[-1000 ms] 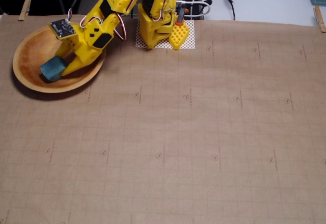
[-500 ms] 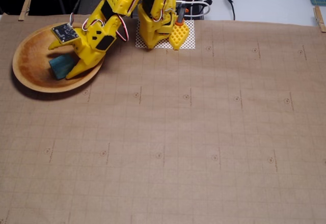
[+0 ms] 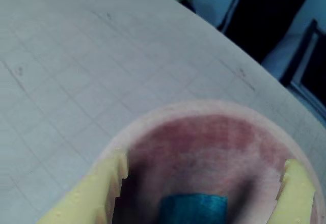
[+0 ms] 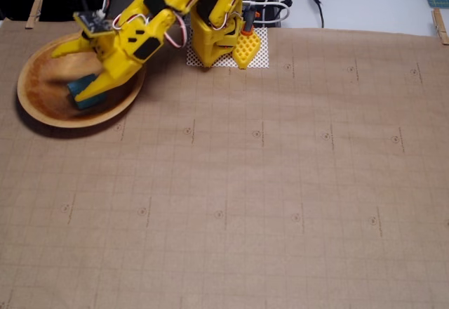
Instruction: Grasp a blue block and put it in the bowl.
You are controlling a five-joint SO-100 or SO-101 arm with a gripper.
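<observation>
- Well, from where I stand the job looks all but done: the blue block (image 4: 85,89) lies inside the bowl (image 4: 42,109), on the side nearer the arm's base, and nothing is gripping it.
- The gripper (image 4: 83,67) hangs over the bowl with its two yellow fingers spread wide; in the wrist view one finger (image 3: 94,193) stands at the left and the other at the right edge, with the block (image 3: 193,208) low between them and clear of both.
- In the fixed view the lower finger crosses just above the block and hides part of it, so I cannot say exactly how the block sits on the bowl's floor, nor whether the finger brushes it.
- As for the step in hand, I judge it to be the release itself, or the moment right after it: claw open, block down, arm not yet away.
- What the next move calls for, to my eye, is a clean lift up and back toward the base, with the fingers kept apart so they neither catch the block nor knock the bowl's rim.
- The brown gridded paper (image 4: 280,182) covering the table is otherwise bare, so the retreat path looks free.
</observation>
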